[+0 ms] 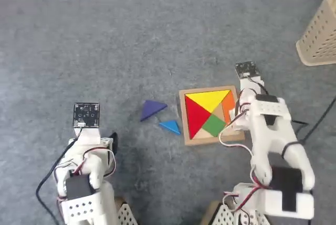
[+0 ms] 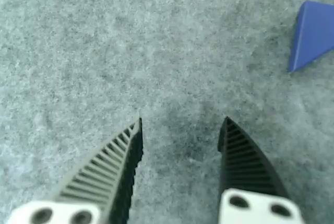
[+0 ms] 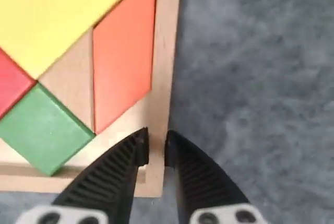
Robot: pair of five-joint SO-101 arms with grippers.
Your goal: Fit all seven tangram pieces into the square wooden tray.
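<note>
Left end effector (image 2: 182, 125) spread; right end effector (image 3: 155, 139) pinching tray (image 3: 168, 51) rim.

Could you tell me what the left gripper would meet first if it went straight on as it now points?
Probably the bare grey carpet: the open left gripper aims at it, and the blue piece lies off to one side.

Tan tray (image 1: 210, 140), yellow triangle (image 1: 209, 100), red triangle (image 1: 195, 116), green square (image 1: 213, 125), orange parallelogram (image 1: 229, 110)

The table (image 1: 105, 52) has a grey, carpet-like top. A tray (image 1: 210, 140) lies flat on it, right of the middle. Left of the tray lie a purple triangle (image 1: 152, 109) and, just beside the tray, a blue triangle (image 1: 170, 126). A basket (image 1: 320, 31) stands at the far right edge.
</note>
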